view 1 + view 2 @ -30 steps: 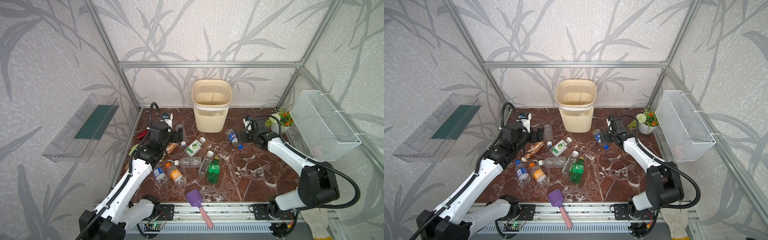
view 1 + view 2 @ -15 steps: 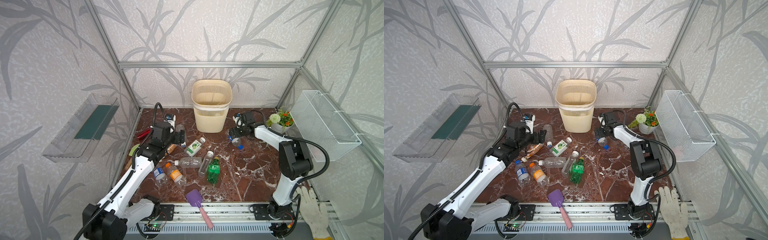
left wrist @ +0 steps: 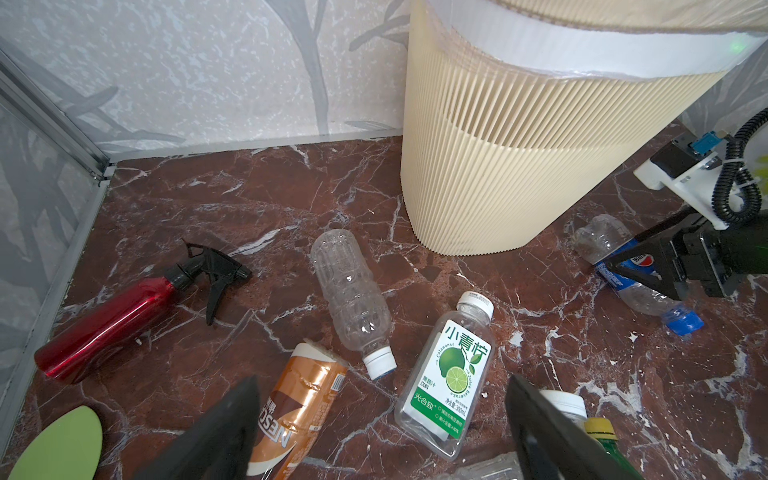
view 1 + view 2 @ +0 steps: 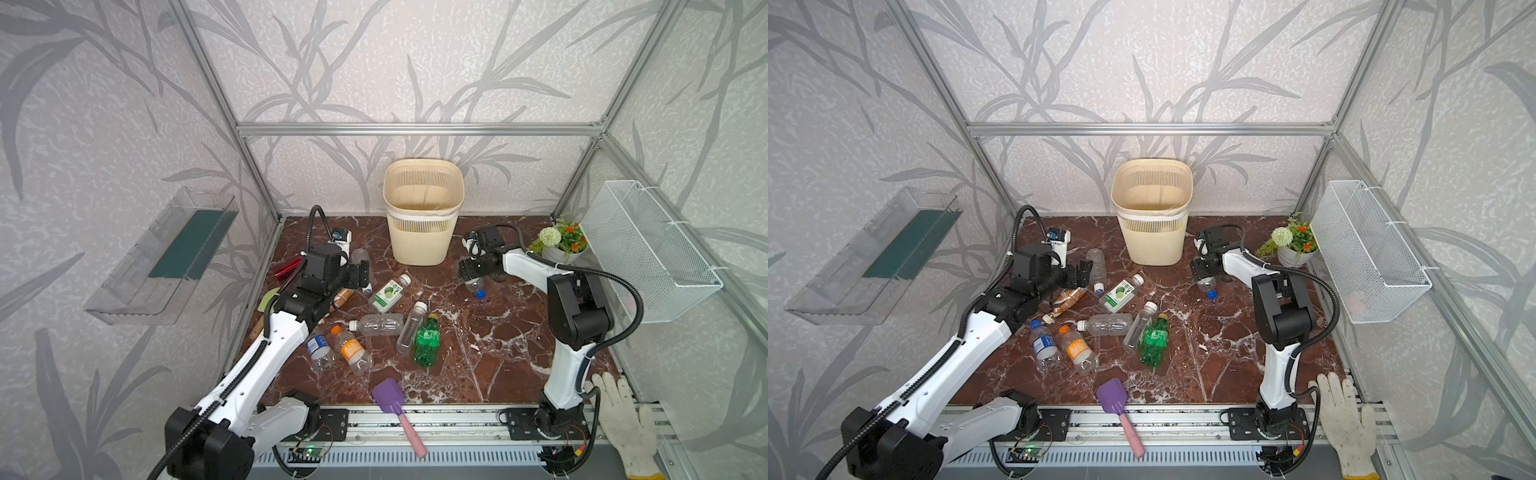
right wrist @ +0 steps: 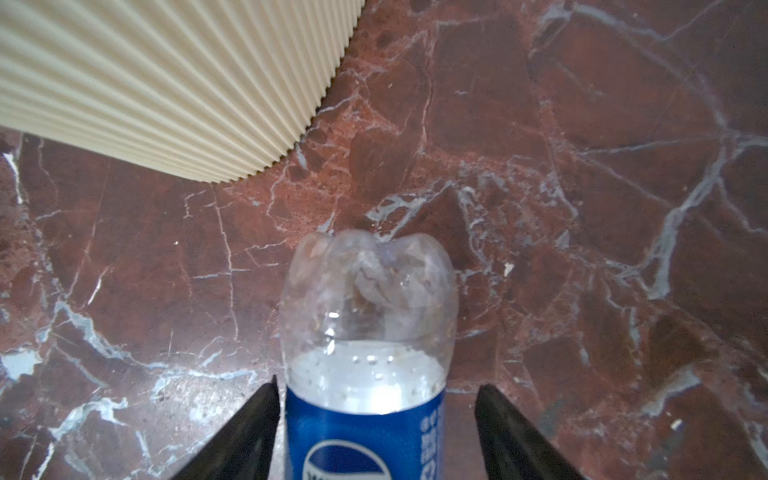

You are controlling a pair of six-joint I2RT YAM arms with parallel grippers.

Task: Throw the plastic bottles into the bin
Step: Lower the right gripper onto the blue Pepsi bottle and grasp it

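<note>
The cream slatted bin [image 4: 422, 216] [image 4: 1152, 216] stands at the back middle of the marble floor. Just right of it lies a clear blue-labelled plastic bottle [image 5: 365, 332] [image 4: 475, 286]. My right gripper [image 5: 376, 432] [image 4: 471, 272] straddles its label, still open: one finger touches it, the other stands a gap away. My left gripper [image 3: 382, 424] [image 4: 359, 272] hovers open over a brown-labelled bottle [image 3: 295, 415], a lime-labelled bottle [image 3: 453, 374] and a bare clear bottle [image 3: 351, 291]. Several more plastic bottles lie mid-floor, among them a green one [image 4: 427, 340] and an orange-capped one [image 4: 351, 349].
A red spray bottle [image 3: 112, 316] lies by the left wall. A purple scoop [image 4: 390, 399] rests at the front edge. A flower pot [image 4: 561, 245] sits back right under a white wire basket [image 4: 648, 249]. A clear tray [image 4: 166, 253] hangs on the left wall. A glove [image 4: 619, 415] lies front right.
My right arm folded back and its gripper came over the blue-labelled bottle, its jaws narrowing around it. My left gripper stayed almost still over the bottles.
</note>
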